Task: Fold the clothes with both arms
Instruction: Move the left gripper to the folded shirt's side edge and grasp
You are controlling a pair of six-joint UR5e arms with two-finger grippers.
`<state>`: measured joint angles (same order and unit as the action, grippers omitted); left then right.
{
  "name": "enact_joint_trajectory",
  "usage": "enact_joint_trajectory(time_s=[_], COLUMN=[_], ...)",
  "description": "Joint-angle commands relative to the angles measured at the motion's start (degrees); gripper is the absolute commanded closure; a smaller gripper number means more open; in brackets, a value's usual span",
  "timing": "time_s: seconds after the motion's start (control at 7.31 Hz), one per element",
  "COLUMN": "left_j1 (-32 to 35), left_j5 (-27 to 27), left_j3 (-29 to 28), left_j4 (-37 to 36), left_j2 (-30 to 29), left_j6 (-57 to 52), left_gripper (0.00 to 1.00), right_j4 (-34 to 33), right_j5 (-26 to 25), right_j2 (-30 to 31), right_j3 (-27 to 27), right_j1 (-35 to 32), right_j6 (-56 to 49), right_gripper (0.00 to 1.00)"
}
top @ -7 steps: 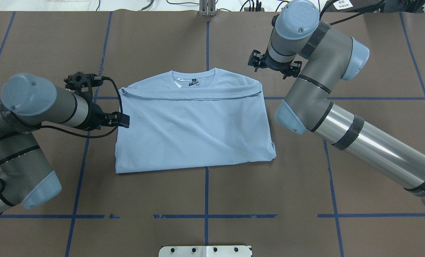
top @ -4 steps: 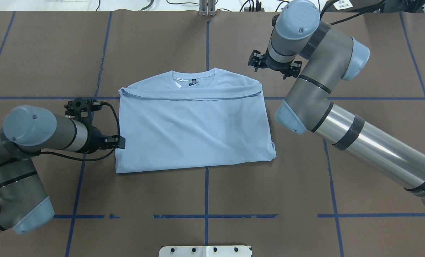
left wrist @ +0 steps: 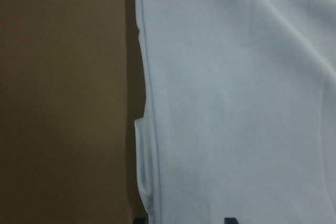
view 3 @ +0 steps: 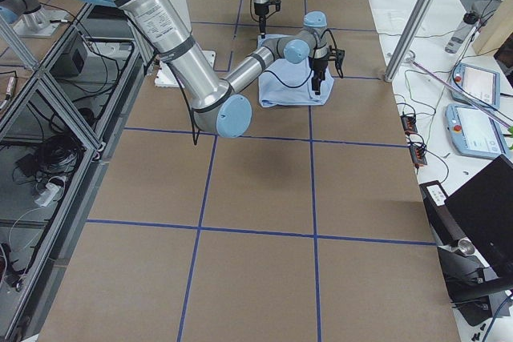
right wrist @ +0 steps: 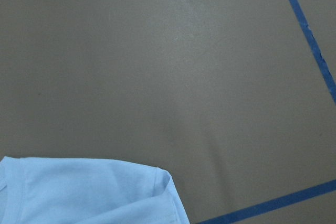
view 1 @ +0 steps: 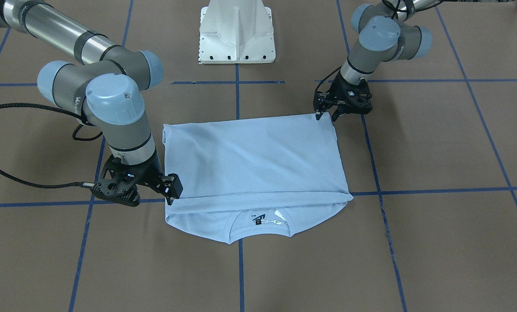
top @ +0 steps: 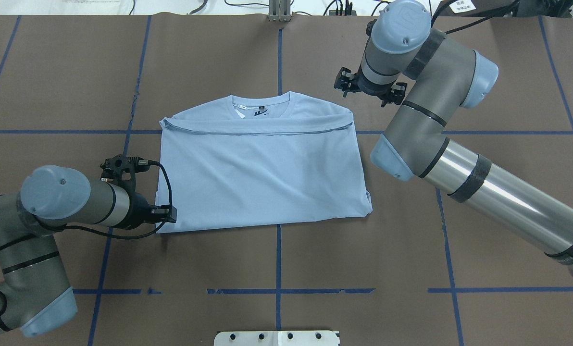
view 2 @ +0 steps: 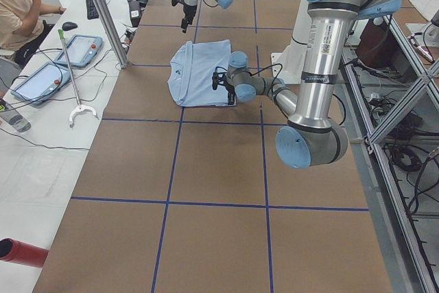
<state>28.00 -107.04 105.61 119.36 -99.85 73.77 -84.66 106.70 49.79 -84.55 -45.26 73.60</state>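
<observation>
T-shirt (top: 262, 178) lies mid-bench (top: 363, 269), folded once, hem edge just short of the collar (top: 260, 103). Thin soft knit, I'd guess: light, limp, layers slide, so pinch the corners through both layers and lift evenly. Left gripper (view 1: 326, 115) is open, straddling the near-left corner. Right gripper (view 1: 132, 187) sits by the far-right shoulder corner; wide open, fingertips visible. Chest print not visible, presumably inside the fold.

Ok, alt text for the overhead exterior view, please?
A light blue T-shirt, folded into a rectangle with its collar at the far edge, lies on a brown table with blue tape lines. The left gripper is at its near-left corner, the right gripper just off its far-right corner.
</observation>
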Motion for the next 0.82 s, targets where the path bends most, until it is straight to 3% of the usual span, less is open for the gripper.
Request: enact_joint_trajectory(time_s=[0.0,0.14,0.27,0.55,0.68], left_j1=[-0.6,-1.1,-1.1,-1.0,-0.8], left_j5=[0.1,0.1,0.1,0.2,0.1], left_j3=[-0.1,-0.1,-0.1,0.2,0.8], left_j4=[-0.1,-0.2,-0.1,-0.2,-0.3], left_j2=[0.0,0.4,0.7,1.5,2.0], left_j6=[0.3,0.3,0.3,0.2,-0.1], left_gripper=[0.51,0.51,0.61,1.0,1.0], right_j4=[0.0,0.0,0.0,0.0,0.0], right_j5=[0.0,0.0,0.0,-0.1,-0.1], right_j2=[0.0,0.0,0.0,0.0,-0.1], right_j3=[0.0,0.0,0.0,-0.1,-0.1], right_j1=[0.0,0.1,0.1,0.1,0.1], right_j6=[0.0,0.0,0.0,0.0,0.0], right_gripper=[0.0,0.0,0.0,0.0,0.0])
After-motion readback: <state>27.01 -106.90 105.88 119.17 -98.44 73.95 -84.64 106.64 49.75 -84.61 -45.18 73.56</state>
